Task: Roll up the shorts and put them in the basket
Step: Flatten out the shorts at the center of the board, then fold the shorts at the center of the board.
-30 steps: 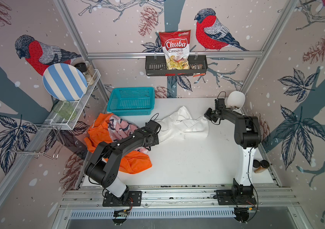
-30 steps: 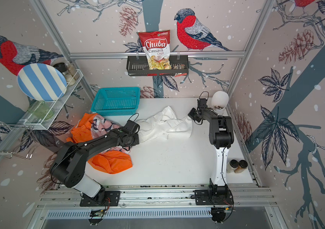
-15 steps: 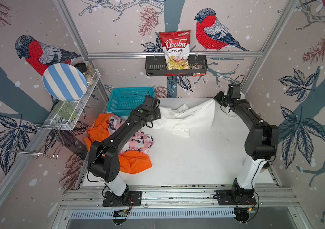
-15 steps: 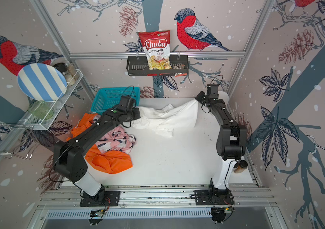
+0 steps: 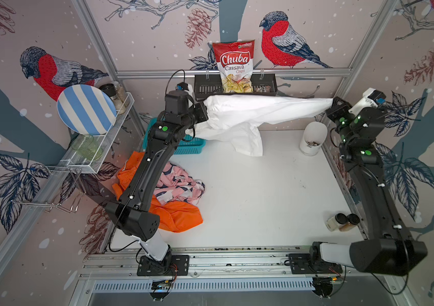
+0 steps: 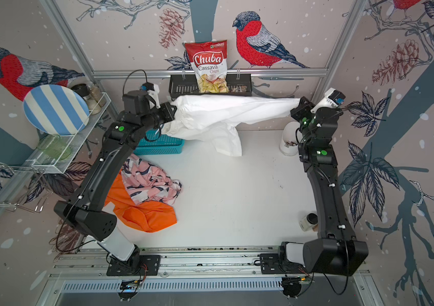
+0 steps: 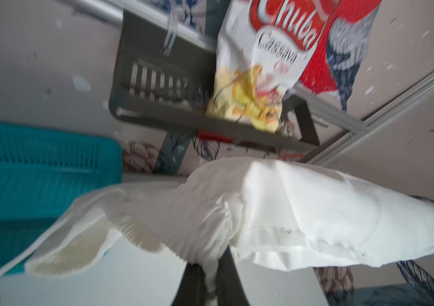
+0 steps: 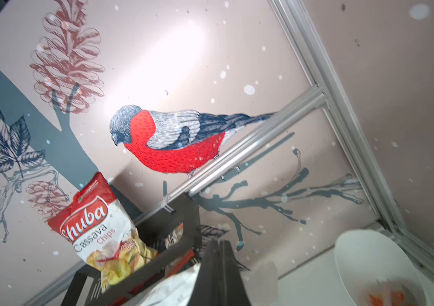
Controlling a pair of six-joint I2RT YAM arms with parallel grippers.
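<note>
white shorts [image 5: 258,114] stretched aloft, left tool [image 5: 205,112], right tool [image 5: 333,108]

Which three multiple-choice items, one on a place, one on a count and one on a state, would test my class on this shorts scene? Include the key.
1. Where does the pink printed pair lie?
A. on the orange pair
B. in the teal basket
C. in the black wall rack

2. How many pairs of shorts show in both top views?
A. two
B. three
C. four

3. In what state is the white pair?
A. rolled up on the table
B. stretched in the air between the left gripper and the right gripper
C. hanging from one gripper only

Key:
1 A: the pink fabric rests on top of the orange fabric.
2 B: one white, one pink and one orange pair are seen.
3 B: each shut gripper pinches one end, and the fabric spans between them.
</note>
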